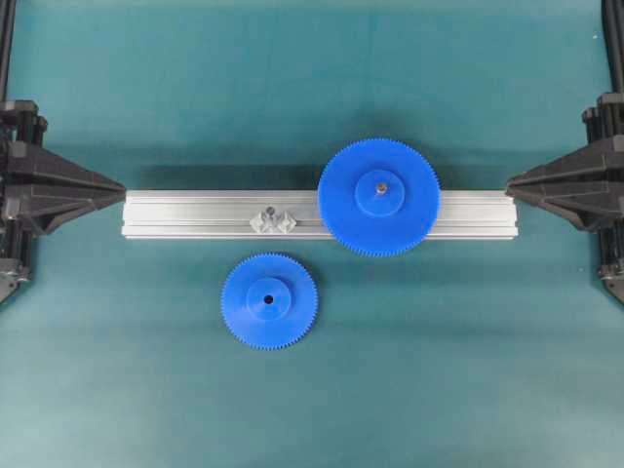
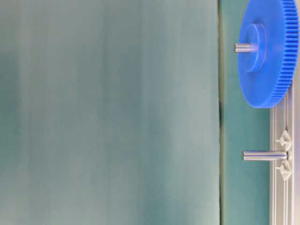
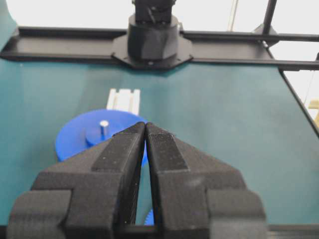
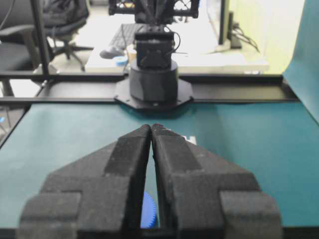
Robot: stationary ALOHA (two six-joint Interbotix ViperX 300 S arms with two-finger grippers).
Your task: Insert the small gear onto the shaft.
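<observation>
A silver aluminium rail point(image 1: 195, 214) is laid across the middle of a teal bench point(image 1: 312, 390). The small gear point(image 1: 269, 300) is lying flat on the bench just in front of the rail. The shaft point(image 1: 272, 215) is standing upright on the rail, just behind the small gear. A larger blue gear point(image 1: 378, 197) is seated on the rail, to the right of the shaft. The left tool point(image 1: 121, 186) and right tool point(image 1: 509, 184) are parked at the rail's ends, both closed tip to tip with nothing gripped.

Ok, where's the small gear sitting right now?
In the overhead view the small gear lies flat on the green mat, left of centre, just below the aluminium rail and the shaft.
</observation>
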